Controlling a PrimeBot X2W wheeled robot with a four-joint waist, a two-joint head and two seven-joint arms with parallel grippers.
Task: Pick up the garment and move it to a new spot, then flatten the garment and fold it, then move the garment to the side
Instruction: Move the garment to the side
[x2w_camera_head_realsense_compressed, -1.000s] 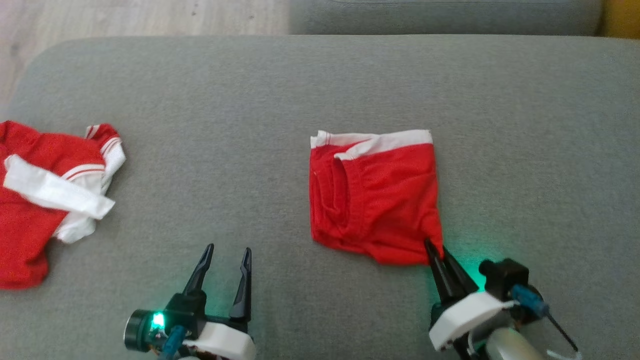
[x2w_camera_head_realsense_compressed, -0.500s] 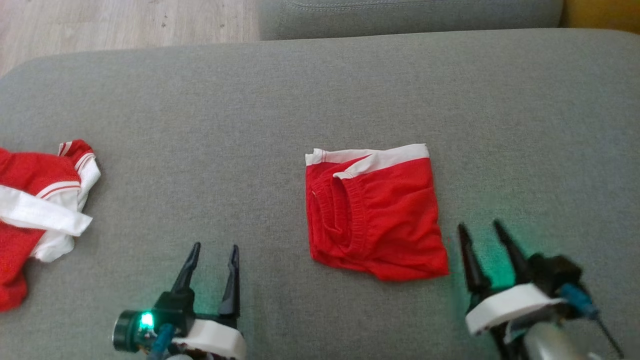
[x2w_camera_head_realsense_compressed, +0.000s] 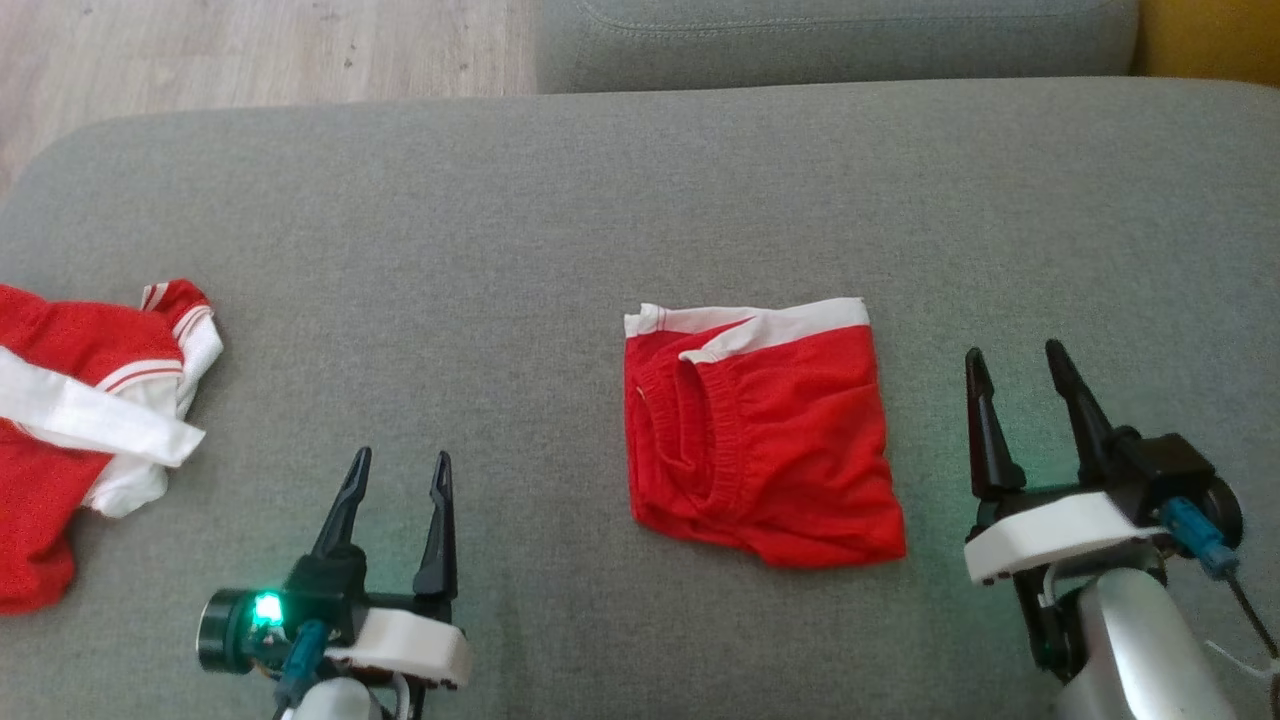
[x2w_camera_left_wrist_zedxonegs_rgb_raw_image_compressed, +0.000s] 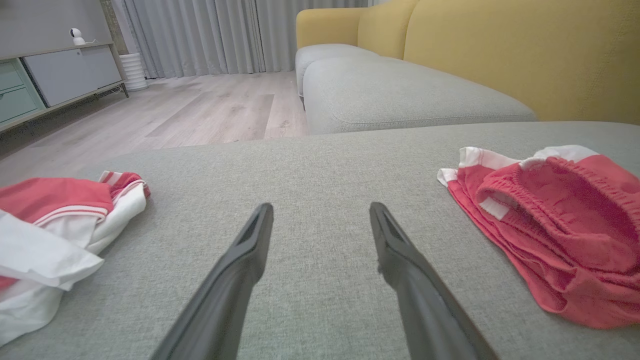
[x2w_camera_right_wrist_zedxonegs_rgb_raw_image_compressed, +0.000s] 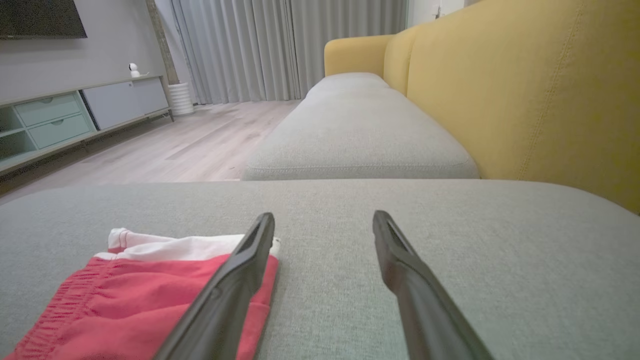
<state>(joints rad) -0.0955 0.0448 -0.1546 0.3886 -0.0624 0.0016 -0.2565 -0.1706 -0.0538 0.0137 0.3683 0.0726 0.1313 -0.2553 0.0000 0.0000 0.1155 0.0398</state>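
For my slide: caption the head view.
Folded red shorts on grey cushion between open left gripper and open right gripper.

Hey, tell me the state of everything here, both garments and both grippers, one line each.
red shorts: folded, lying flat on the grey cushion, nothing holding them.
red and white garment: crumpled, not folded, at the cushion's left edge.
left gripper: open, empty.
right gripper: open, empty, right of the shorts and apart from them.

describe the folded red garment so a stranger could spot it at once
Find the wide grey cushion. Near its middle lies the folded red garment, squared, white waistband along its far edge. The other garment, at the left, is crumpled.
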